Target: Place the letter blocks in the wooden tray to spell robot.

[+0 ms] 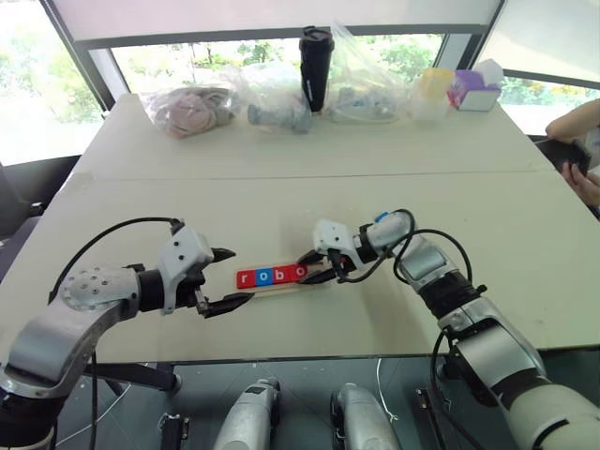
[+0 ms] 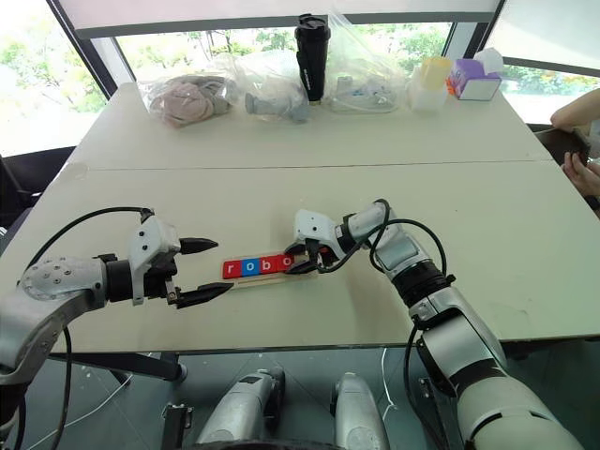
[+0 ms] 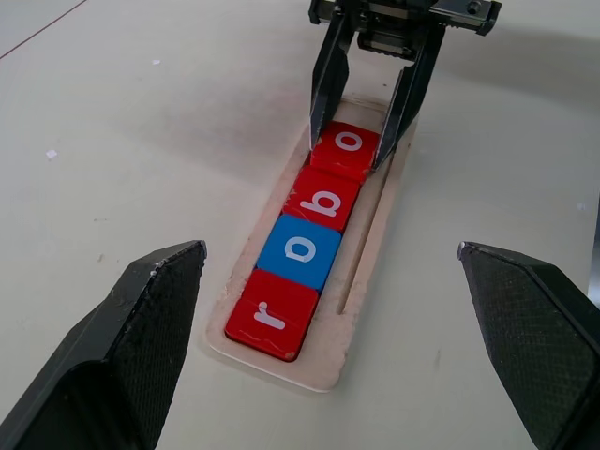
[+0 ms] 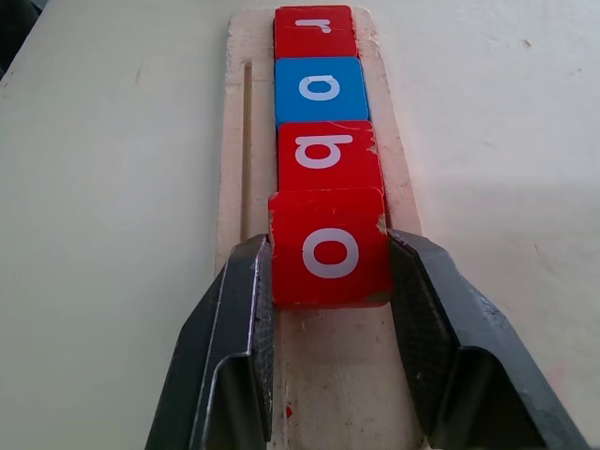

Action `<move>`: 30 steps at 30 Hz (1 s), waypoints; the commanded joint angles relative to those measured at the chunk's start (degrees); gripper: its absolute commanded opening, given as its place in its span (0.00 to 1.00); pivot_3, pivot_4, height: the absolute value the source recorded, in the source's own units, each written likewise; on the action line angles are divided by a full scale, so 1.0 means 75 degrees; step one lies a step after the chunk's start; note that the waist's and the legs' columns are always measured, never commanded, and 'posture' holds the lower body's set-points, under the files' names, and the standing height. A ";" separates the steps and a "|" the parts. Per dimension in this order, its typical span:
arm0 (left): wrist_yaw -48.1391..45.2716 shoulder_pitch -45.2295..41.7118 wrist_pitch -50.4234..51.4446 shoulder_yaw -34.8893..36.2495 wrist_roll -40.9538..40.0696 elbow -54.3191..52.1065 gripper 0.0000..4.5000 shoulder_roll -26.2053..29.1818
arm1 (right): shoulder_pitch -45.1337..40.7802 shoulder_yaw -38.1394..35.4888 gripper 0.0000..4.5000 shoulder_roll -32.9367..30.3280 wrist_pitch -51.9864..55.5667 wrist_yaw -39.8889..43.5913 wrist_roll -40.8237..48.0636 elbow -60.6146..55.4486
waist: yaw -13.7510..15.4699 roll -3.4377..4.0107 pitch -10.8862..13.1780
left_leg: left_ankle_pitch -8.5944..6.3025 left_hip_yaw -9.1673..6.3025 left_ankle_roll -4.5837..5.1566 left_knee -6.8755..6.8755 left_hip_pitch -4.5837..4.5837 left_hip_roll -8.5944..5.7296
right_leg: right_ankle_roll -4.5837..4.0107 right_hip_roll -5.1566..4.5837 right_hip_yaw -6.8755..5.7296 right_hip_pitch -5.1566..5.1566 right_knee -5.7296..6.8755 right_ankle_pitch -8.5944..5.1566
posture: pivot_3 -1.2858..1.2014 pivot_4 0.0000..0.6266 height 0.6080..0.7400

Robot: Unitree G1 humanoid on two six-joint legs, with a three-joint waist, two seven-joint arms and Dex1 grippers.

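Observation:
The wooden tray lies on the table in front of me between my two grippers. Four letter blocks sit in it in a row: a red r, a blue o, a red b and a red o. My right gripper is at the tray's right end. Its fingers are against the two sides of the red o, which is slightly raised, not yet flat in the tray. My left gripper hovers open just left of the tray, holding nothing.
Along the table's far edge stand clear plastic bags of items, a black tumbler and a purple box. A person's hand rests at the table's right edge. A seam crosses the tabletop.

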 commanded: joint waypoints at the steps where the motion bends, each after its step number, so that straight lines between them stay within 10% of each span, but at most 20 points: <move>1: 0.0065 -0.0116 -0.0015 0.0149 -0.0070 -0.0195 1.00 -0.0021 | -0.0241 -0.0160 0.71 0.0028 -0.0213 -0.0069 -0.0084 -0.0005 | 0.0002 0.0000 0.0000 | 0.0000 0.0000 0.0000 0.0000 0.0000 0.0000 | -0.0001 0.0001 0.0001 0.0000 0.0000 0.0000 | 0.52 0.24 1.00; 4: 0.0086 -0.0161 -0.0009 0.0094 -0.0049 -0.0183 1.00 -0.0051 | -0.0255 -0.0268 0.99 -0.0057 -0.0231 -0.0091 -0.0091 -0.0070 | 0.0004 0.0000 0.0000 | 0.0001 0.0000 -0.0001 0.0000 0.0000 0.0000 | -0.0001 0.0003 0.0001 0.0000 0.0000 0.0001 | 0.52 0.24 1.00; 14: 0.0058 -0.0377 -0.0040 -0.0001 -0.0020 -0.0047 1.00 -0.0081 | -0.0264 -0.1226 0.99 -0.0323 0.0427 -0.0656 0.0418 -0.0862 | 0.0009 0.0001 0.0000 | 0.0002 0.0001 -0.0003 0.0000 0.0000 0.0004 | -0.0004 0.0009 0.0006 -0.0003 0.0001 0.0002 | 0.52 0.24 1.00; 21: 0.0370 -0.0961 0.0403 0.0588 -0.1041 -0.0094 1.00 -0.0633 | 0.0130 -0.3890 0.99 -0.0470 0.2637 -0.4456 0.0867 -0.1611 | 0.0085 -0.0002 -0.0002 | 0.0002 -0.0001 -0.0004 0.0001 -0.0002 0.0003 | -0.0008 -0.0005 0.0008 -0.0003 0.0001 0.0004 | 0.52 0.24 1.00; 30: 0.0268 -0.2056 0.0275 0.0011 -0.0957 0.0610 1.00 -0.0914 | 0.1464 -0.4198 0.99 -0.0553 0.4658 -0.5949 0.0925 -0.3236 | 0.0012 0.0001 -0.0003 | 0.0005 0.0015 0.0002 -0.0001 -0.0001 0.0004 | -0.0007 -0.0007 0.0019 -0.0008 0.0014 0.0004 | 0.52 0.24 1.00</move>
